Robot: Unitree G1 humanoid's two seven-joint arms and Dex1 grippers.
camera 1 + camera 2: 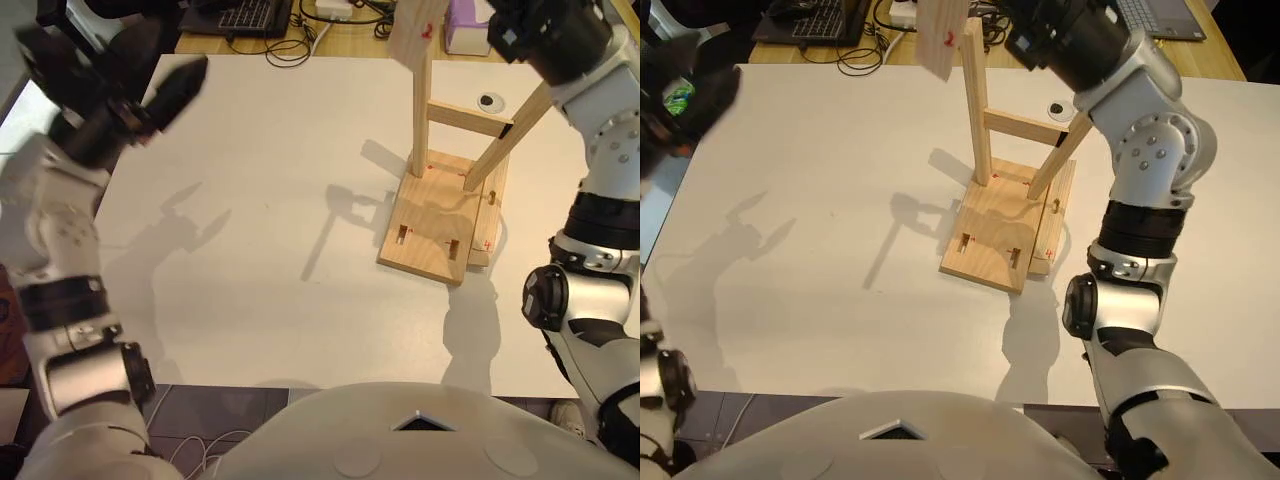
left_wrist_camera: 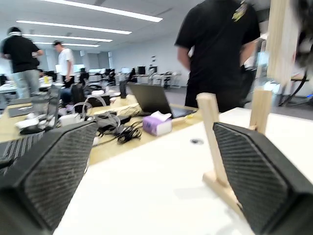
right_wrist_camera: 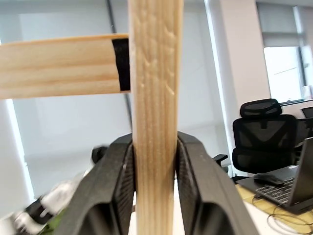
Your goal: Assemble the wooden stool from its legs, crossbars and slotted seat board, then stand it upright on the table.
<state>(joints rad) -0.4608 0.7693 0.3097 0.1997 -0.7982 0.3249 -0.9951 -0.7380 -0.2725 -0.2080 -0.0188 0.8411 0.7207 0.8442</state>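
The left gripper [image 2: 155, 132] is raised over the far left corner of the white table [image 1: 270, 150]. Its fingers [image 2: 54, 171] are spread wide with nothing between them, well apart from the stool parts.

Beyond the far edge of the table:
- a keyboard [image 1: 248, 14]
- a tangle of cables [image 1: 290, 48]
- a purple tissue box [image 1: 466, 28], further right

The slotted seat board [image 1: 430, 235] lies flat on the right half of the table, with two slots [image 1: 403, 235] visible near its front edge. A separate wooden strip [image 1: 492, 215] lies along its right side, touching it. One upright leg [image 1: 422, 110] stands on the far part of the board and has a free top. A crossbar [image 1: 463, 118] runs from this leg rightward to a second, tilted leg [image 1: 490, 160], meeting it at a black band. The lower end of the tilted leg rests on the seat board near its right edge.

A small dark round object [image 1: 490, 101] lies on the table just behind the crossbar, near the tilted leg.

The right gripper [image 3: 155, 166] is above the far right of the assembly. It is clamped on a separate wooden piece above the standing legs, with both pads [image 3: 124, 181] pressed flat against opposite sides of the wood.
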